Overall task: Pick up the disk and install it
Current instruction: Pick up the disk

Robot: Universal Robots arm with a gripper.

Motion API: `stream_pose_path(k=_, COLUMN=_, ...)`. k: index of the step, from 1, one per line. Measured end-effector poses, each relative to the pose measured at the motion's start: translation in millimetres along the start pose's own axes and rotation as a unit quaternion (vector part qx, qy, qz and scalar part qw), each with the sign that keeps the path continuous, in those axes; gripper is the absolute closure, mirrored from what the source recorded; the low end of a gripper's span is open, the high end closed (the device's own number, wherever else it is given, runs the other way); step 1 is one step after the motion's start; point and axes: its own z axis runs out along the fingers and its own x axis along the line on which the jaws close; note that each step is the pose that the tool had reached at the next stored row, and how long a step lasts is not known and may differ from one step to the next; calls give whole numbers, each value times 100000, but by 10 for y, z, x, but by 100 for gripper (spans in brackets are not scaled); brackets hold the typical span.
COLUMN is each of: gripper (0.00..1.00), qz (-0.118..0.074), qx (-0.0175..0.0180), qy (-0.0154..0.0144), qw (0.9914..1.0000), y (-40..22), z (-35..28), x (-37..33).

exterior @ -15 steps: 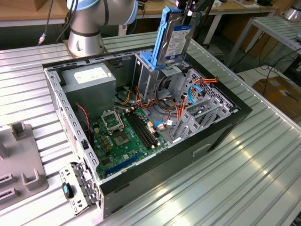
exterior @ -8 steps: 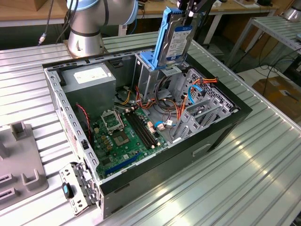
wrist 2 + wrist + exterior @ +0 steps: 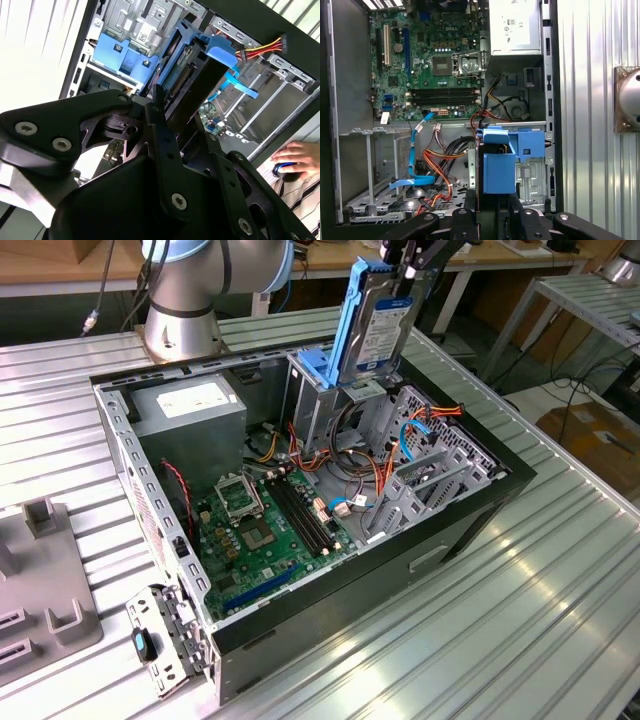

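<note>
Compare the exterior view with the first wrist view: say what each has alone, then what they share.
Exterior view: the disk's silver labelled face, held upright by the end effector above the cage, and grey fixture blocks at the exterior view's left. First wrist view: the disk end-on from above, its blue carrier end over the cage. Both: motherboard, power supply, orange cables.

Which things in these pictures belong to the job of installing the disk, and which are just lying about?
Job: silver-grey metal disk in blue plastic carrier, held upright by the black gripper; tall grey metal cage below it.
Lying about: green motherboard; grey power supply box; grey fixture block; small metal bracket with a blue latch.
</note>
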Motion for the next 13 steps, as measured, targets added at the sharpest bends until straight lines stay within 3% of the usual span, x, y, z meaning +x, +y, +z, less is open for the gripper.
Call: stream_pose_path(k=13, gripper=65, qz=-3, qx=0, qy=3, qw=100000, y=-13, z=-2, x=104)
